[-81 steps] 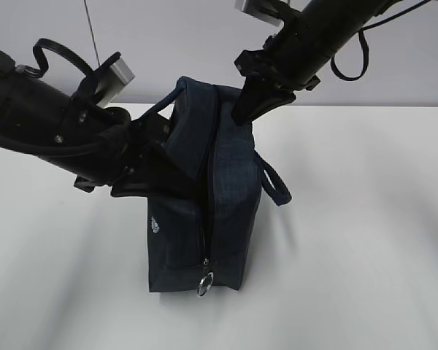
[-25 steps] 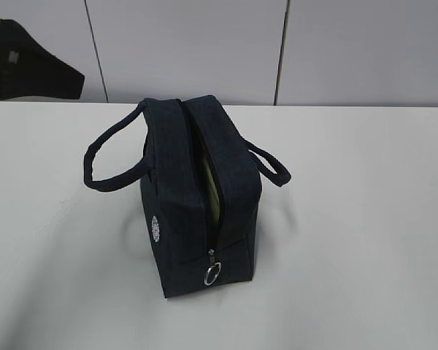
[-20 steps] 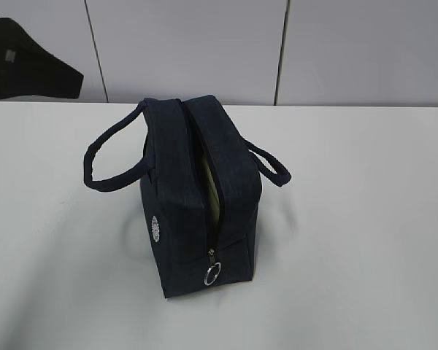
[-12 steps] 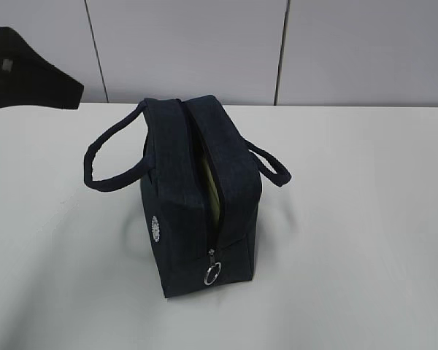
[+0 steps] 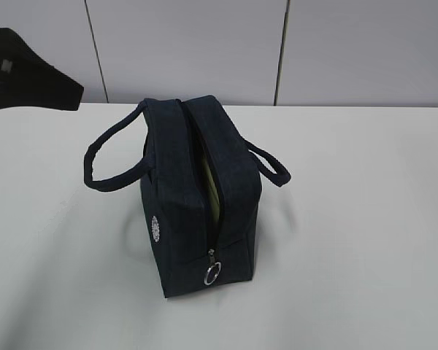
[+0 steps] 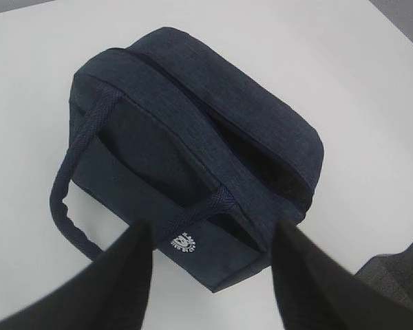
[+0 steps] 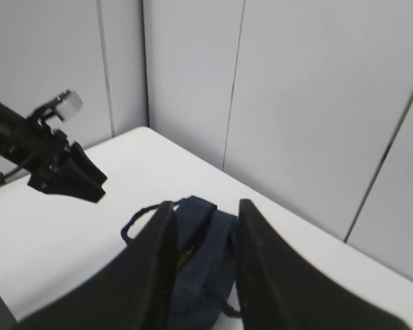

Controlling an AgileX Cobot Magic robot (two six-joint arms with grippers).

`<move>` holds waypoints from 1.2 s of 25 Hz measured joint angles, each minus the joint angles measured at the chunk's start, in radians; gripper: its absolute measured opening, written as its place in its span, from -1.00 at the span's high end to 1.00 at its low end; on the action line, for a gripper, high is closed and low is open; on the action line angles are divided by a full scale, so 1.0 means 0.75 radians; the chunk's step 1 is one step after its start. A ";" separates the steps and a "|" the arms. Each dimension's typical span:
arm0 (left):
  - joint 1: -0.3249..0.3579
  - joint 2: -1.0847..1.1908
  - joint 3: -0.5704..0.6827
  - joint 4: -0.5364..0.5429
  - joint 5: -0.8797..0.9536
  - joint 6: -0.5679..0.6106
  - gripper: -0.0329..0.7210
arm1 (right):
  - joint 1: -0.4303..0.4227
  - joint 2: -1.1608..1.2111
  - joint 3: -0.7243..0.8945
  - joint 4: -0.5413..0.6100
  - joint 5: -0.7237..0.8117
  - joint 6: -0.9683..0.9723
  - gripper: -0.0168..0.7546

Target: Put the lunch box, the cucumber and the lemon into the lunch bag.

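Both claws hang released and empty above the white bench [image 5: 365, 219]. The left claw [image 6: 210, 275] has its fingers spread, with the lunch bag [image 5: 201, 197] upright just below and ahead of it. The right claw [image 7: 205, 265], fingers parted, looks down on the bag from well above. A pale green strip [image 5: 212, 191] shows through the bag's part-open zipper.

The robot's parts are mostly matte black. The left gripper [image 6: 210, 275] shows two broad, flat, wedge-shaped fingers [image 6: 113, 285] with smooth faces. The right gripper [image 7: 205, 265] has two thick, curved black fingers [image 7: 148, 275], one with a ribbed inner edge. The left arm [image 7: 27, 141] carries a small silver-grey camera block [image 7: 67, 103] and a dark cable.
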 joint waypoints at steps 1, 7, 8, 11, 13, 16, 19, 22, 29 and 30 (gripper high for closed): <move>0.000 0.000 0.000 -0.002 0.000 0.000 -0.10 | 0.000 -0.057 0.114 -0.013 -0.031 0.000 0.38; 0.000 -0.002 0.005 -0.005 -0.021 0.000 -0.10 | 0.000 -0.256 0.665 -0.042 -0.187 -0.009 0.37; 0.000 -0.002 0.009 -0.005 -0.027 0.000 -0.10 | 0.000 -0.259 0.724 -0.042 -0.196 -0.017 0.36; 0.000 -0.011 0.038 -0.013 -0.049 0.000 -0.10 | 0.000 -0.254 0.888 -0.031 -0.225 -0.046 0.20; 0.000 -0.015 0.063 -0.019 -0.059 0.000 -0.10 | 0.000 -0.237 0.960 -0.007 -0.239 -0.049 0.05; 0.000 -0.023 0.100 -0.031 -0.070 0.000 -0.10 | 0.000 -0.187 1.049 0.053 -0.264 -0.072 -0.12; 0.000 -0.039 0.138 -0.040 -0.099 0.000 -0.10 | 0.000 -0.124 1.131 0.207 -0.304 -0.189 -0.16; 0.000 -0.050 0.179 -0.045 -0.124 0.002 -0.10 | 0.000 -0.050 1.214 0.443 -0.335 -0.439 -0.17; 0.000 -0.053 0.213 -0.045 -0.135 0.005 -0.10 | 0.000 0.184 1.354 0.784 -0.349 -0.985 -0.17; 0.000 -0.053 0.213 -0.045 -0.139 0.005 -0.10 | 0.000 0.220 1.355 0.807 -0.349 -1.013 -0.17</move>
